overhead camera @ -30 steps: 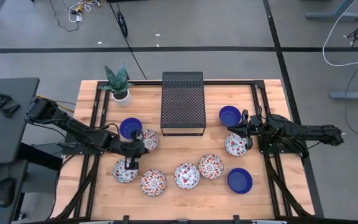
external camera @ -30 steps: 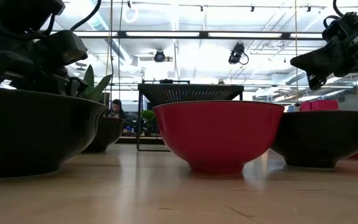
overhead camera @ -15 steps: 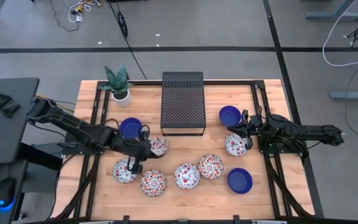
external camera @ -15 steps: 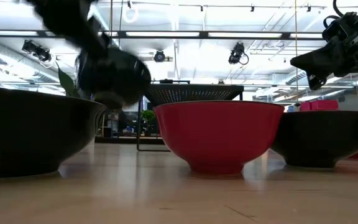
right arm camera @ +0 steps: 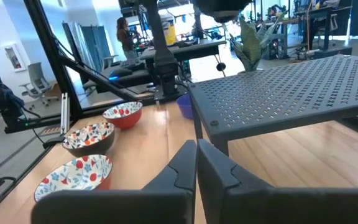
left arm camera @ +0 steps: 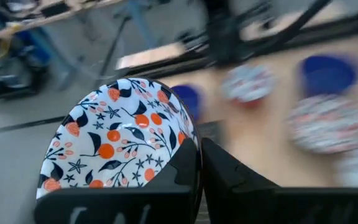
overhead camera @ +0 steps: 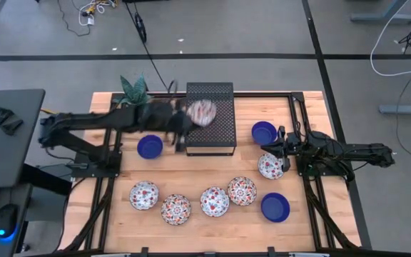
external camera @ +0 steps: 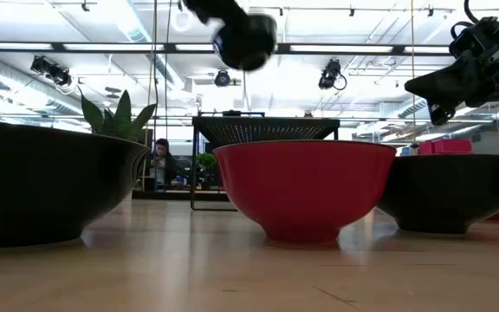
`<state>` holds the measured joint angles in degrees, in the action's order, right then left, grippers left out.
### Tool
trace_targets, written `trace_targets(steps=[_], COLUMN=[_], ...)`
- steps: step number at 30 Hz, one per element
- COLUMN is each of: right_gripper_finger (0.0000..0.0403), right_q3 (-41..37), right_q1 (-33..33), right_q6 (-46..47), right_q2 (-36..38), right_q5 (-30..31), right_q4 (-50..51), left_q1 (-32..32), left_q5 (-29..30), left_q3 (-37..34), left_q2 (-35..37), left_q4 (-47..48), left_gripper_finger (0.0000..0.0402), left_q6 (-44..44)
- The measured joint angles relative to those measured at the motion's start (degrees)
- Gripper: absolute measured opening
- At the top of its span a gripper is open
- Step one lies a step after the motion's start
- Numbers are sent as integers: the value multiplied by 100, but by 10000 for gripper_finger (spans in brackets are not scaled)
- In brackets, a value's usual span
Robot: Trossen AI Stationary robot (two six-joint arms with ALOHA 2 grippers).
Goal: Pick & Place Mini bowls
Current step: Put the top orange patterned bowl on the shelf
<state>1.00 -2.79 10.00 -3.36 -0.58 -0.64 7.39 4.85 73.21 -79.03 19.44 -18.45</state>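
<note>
Left gripper [overhead camera: 188, 123] fingers clamped on floral mini bowl [overhead camera: 203, 112] above black perforated box [overhead camera: 210, 118], right gripper [overhead camera: 277, 150] fingers together, beside another floral bowl [overhead camera: 269, 166] on desk [overhead camera: 312, 221].

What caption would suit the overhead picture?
Left hand carries a floral mini bowl above the black perforated box while the right hand waits.

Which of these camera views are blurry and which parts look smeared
High view: the left gripper and its floral bowl smear over the black box. Left wrist view: that bowl is crisp, the table behind streaks. Low view: the carried bowl is a dark blur.
</note>
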Motion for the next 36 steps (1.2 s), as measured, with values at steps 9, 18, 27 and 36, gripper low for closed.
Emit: trace_targets(steps=[9, 18, 27, 36], right_gripper_finger=[17, 17, 17, 17], right_q3=[2, 1, 2, 1], right_q1=[0, 0, 0, 0], right_q6=[-2, 0, 0, 0], right_q2=[2, 1, 0, 0], right_q5=[-4, -2, -2, -2], right_q4=[0, 0, 0, 1], left_q1=[1453, 2014, 1987, 1815], left_q5=[-12, 193, 287, 567], left_q3=[1274, 1499, 1360, 1270], left_q2=[-1730, -2253, -2227, -2220], left_q4=[422, 758, 1052, 1005], left_gripper_finger=[11, 11, 11, 15], left_q6=[-1076, -769, -176, 41])
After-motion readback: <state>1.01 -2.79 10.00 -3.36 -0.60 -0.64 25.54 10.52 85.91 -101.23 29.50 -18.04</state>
